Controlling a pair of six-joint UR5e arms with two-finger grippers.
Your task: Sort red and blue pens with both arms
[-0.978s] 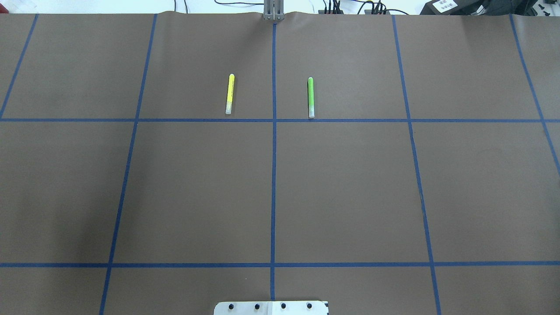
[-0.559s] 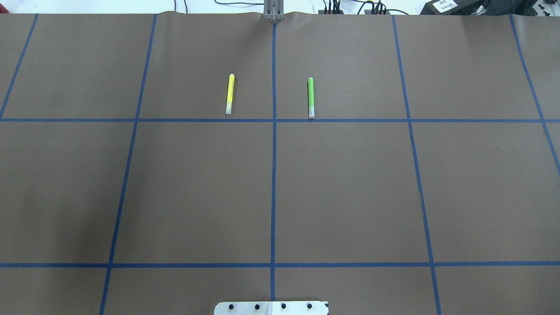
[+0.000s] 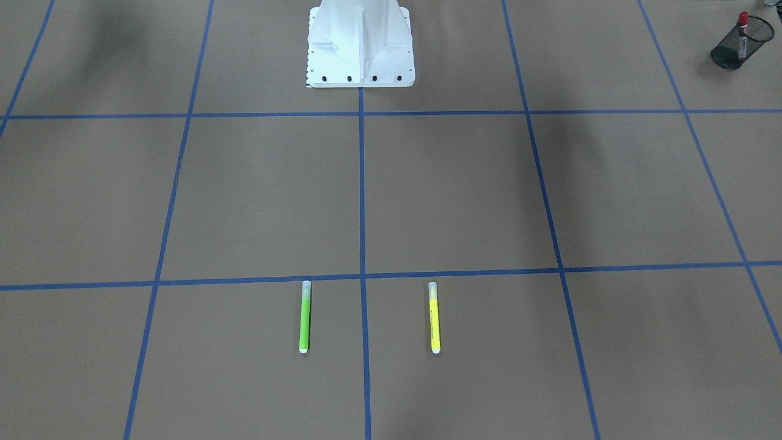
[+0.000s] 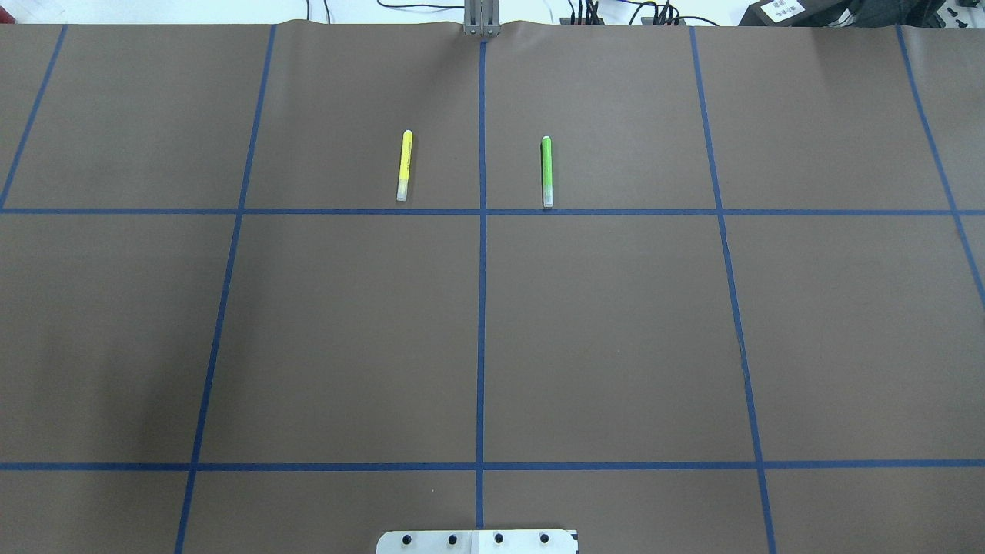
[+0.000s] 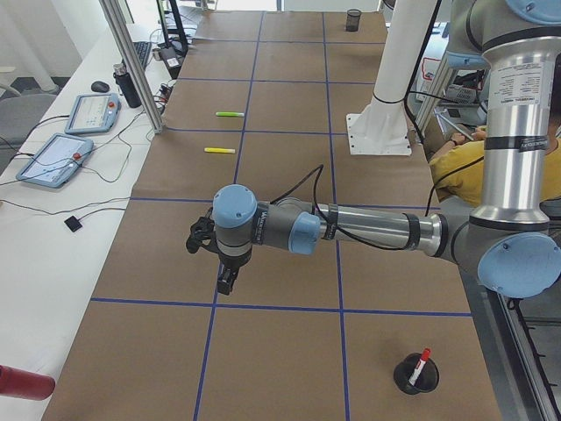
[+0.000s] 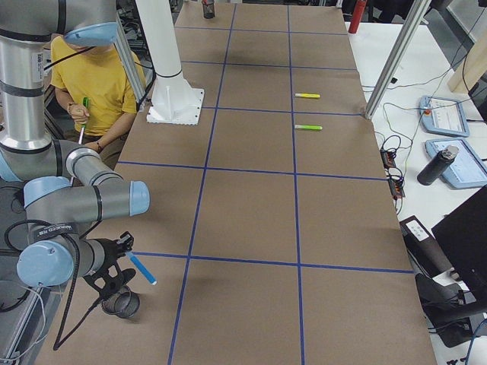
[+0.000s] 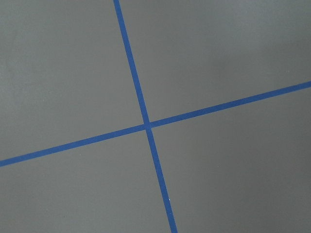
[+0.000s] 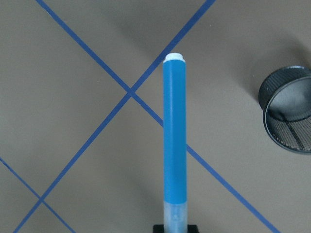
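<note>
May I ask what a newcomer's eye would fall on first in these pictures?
Most striking is the blue pen, gripped in the right pincer beside a black mesh cup at the robot's right end of the table. Next come the yellow pen and green pen, lying parallel at the far middle. A red marker stands in a second mesh cup at the left end.

Red marker (image 5: 422, 361): white barrel, red cap up, leaning inside a black mesh cup (image 5: 412, 379) at the left end of the table (image 5: 280, 351).
Blue pen (image 8: 174, 141): sky-blue, white tip, clear cap; clamped at its cap end in the right gripper (image 6: 118, 252), slanting down in the air just beside a second mesh cup (image 8: 289, 114).
Left arm (image 5: 368, 230): stretched level over the table, left gripper (image 5: 225, 279) pointing down, jaws unclear.
Right arm (image 6: 76, 205): folded near the table's corner.
</note>
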